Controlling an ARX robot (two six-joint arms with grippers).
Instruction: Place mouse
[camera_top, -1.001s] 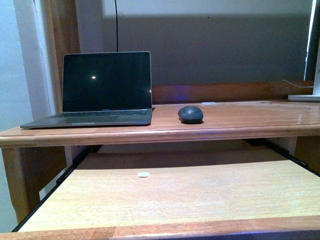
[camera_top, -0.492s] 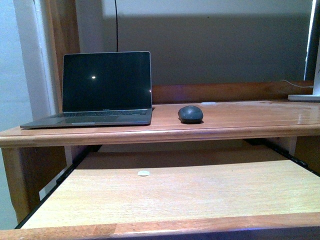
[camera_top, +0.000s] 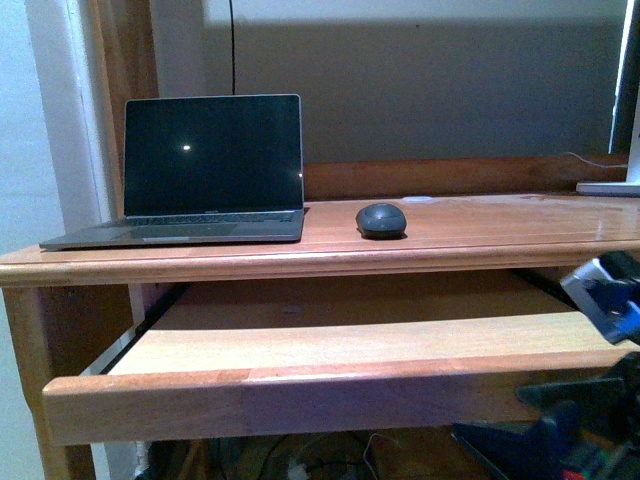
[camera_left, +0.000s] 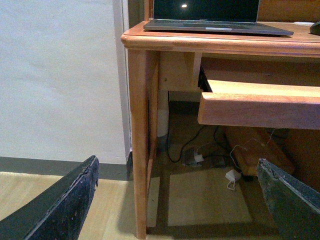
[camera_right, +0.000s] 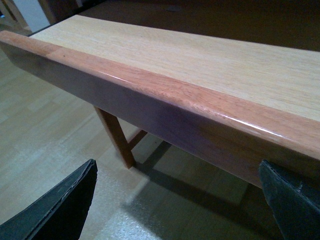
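Observation:
The dark grey domed mouse (camera_top: 381, 220) sits on the wooden desk top (camera_top: 480, 228), just right of the open laptop (camera_top: 214, 168). Neither gripper is near it. My right gripper (camera_right: 177, 200) is open and empty, low in front of the pull-out tray's front rail (camera_right: 165, 95), above the floor. Part of the right arm (camera_top: 600, 300) shows at the lower right of the front view. My left gripper (camera_left: 177, 200) is open and empty, at about desk height, facing the desk's left front leg (camera_left: 138, 150).
The pull-out tray (camera_top: 300, 395) juts out under the desk top. Cables and a power adapter (camera_left: 232, 176) lie on the floor under the desk. A white wall (camera_left: 60, 75) is left of the desk. A white object (camera_top: 610, 186) sits at the desk's far right.
The pull-out tray has been pushed partway back in: the tray's front rail now stands higher in the picture and the tray's small white dot is in shadow. The right arm has come into view. The mouse has not moved.

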